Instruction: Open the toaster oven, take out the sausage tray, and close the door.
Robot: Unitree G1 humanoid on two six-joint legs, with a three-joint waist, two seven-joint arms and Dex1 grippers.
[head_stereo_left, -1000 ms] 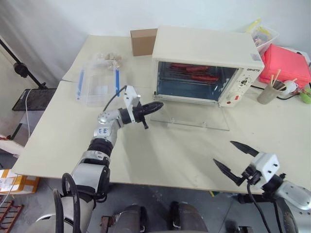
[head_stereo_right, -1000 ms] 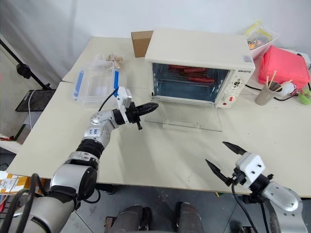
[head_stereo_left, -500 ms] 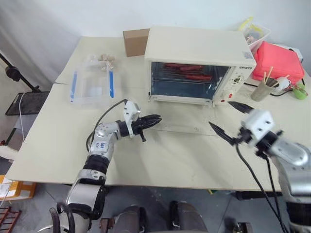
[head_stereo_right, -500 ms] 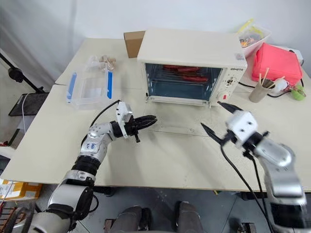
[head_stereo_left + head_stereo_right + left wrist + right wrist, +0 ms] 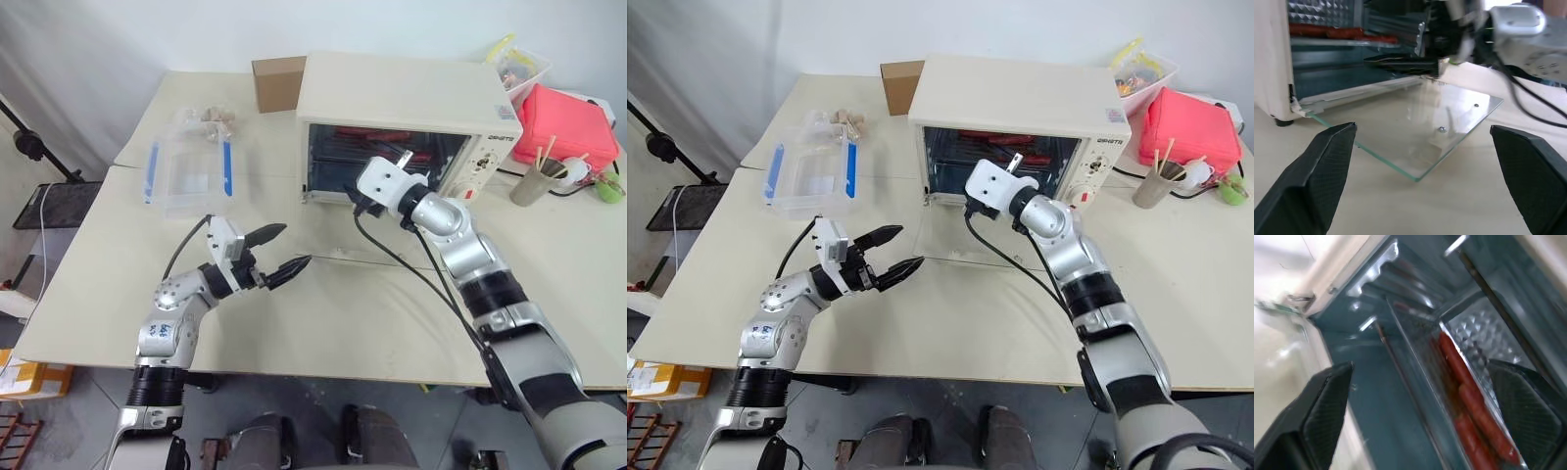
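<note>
Cream-white toaster oven sits toward the surface's far edge, its panel lettering unreadable; door down flat; right claw gapes at the sausage tray; left claw spread, empty.

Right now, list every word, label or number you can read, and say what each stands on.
Dark brand word at the top of the toaster oven knob panel: too small to read.
Small sticker on the oven's top right corner: unreadable.
Dial markings on the panel: too small.
Blue marks on the left arm: illegible.
</note>
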